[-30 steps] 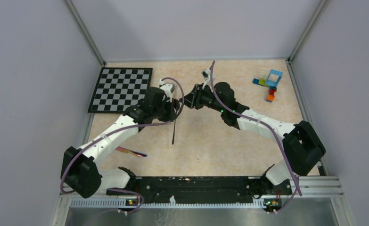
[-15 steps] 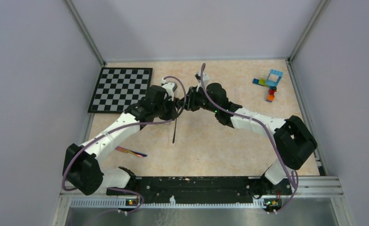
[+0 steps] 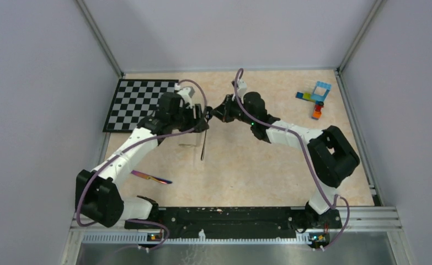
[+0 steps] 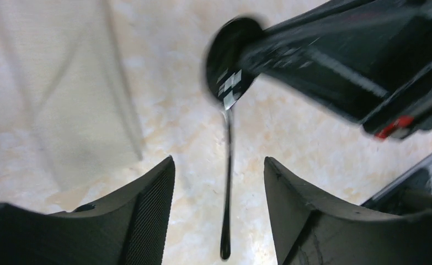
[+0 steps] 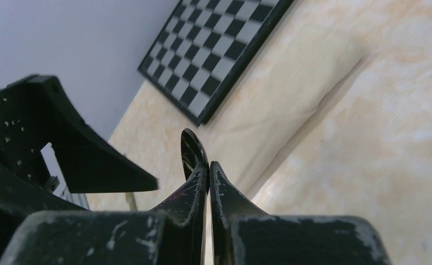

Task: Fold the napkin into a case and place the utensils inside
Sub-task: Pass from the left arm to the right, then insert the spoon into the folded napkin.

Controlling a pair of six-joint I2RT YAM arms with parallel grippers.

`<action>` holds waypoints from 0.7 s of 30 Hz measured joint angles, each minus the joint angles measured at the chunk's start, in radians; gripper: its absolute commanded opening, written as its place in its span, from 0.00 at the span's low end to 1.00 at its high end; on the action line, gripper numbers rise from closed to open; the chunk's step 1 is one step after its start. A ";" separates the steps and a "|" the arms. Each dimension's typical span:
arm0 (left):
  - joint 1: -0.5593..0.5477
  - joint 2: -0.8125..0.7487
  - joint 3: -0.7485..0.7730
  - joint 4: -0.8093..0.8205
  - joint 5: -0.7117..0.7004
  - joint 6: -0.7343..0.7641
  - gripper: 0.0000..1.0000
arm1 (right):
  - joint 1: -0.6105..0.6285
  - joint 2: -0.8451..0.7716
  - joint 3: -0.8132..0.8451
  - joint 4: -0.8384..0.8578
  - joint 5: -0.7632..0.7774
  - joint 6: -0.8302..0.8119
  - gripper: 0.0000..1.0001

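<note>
A black spoon hangs at a slant, its oval bowl at the top. My right gripper is shut on that bowl, reaching in from the right. My left gripper is open, its fingers standing either side of the handle without touching it. The cream napkin, folded into a narrow case, lies on the table beside the chequered board, left of the spoon. A rainbow-tinted utensil lies near the left arm's base.
Small coloured toy bricks sit at the back right. Grey walls close in the beige table on three sides. The two arms meet above the table's middle back.
My left gripper has opened and let go of the spoon. My right gripper has shut on the spoon's bowl and now carries it.
</note>
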 measured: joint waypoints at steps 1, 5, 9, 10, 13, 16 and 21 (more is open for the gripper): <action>0.053 -0.003 -0.003 0.013 0.045 -0.018 0.65 | -0.024 0.023 0.019 0.017 -0.016 0.013 0.00; 0.249 -0.027 -0.052 0.084 0.161 -0.088 0.55 | -0.128 0.137 0.126 0.106 -0.052 0.042 0.00; 0.313 -0.017 -0.111 0.158 0.253 -0.151 0.39 | -0.196 0.276 0.307 0.163 -0.074 0.049 0.00; 0.319 -0.003 -0.125 0.179 0.279 -0.164 0.36 | -0.206 0.325 0.375 0.172 -0.083 0.051 0.00; 0.325 0.069 -0.135 0.220 0.326 -0.192 0.28 | -0.222 0.464 0.557 0.180 -0.099 0.056 0.00; 0.327 0.138 -0.151 0.255 0.337 -0.203 0.23 | -0.229 0.612 0.737 0.161 -0.115 0.056 0.00; 0.332 0.161 -0.204 0.274 0.309 -0.201 0.21 | -0.233 0.829 1.020 0.062 -0.137 0.047 0.00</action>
